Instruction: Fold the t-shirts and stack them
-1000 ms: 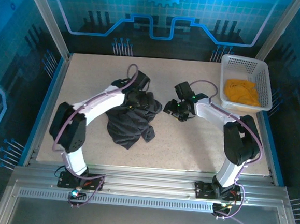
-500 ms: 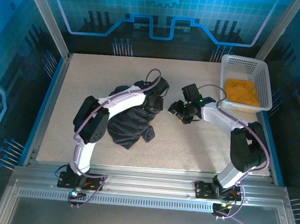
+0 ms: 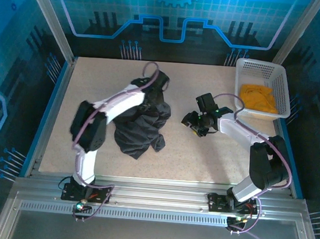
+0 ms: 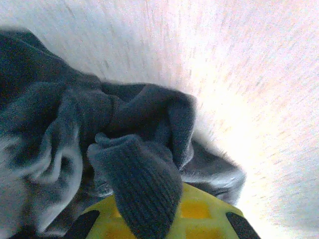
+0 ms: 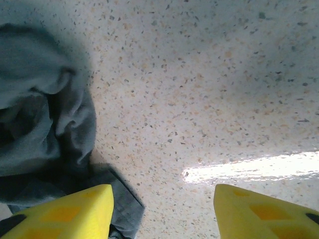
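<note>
At the middle of the table [image 3: 212, 157], your left claw [image 3: 160, 84] pinches the ribbed edge of the dark shirt [image 3: 140, 126]. It has just swung back toward the far side, drawing the top of the crumpled heap with it. Your right claw [image 3: 196, 122], fingers spread, has eased rightward over bare tabletop beside the cloth. The orange shirt [image 3: 257, 98] lies in the basket [image 3: 261, 63]. No fold is made yet; the dark shirt likely needs spreading flat first.

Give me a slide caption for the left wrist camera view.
Left end effector pinching a bunched fold of the dark charcoal-grey cloth t-shirt over the pale table.
</note>
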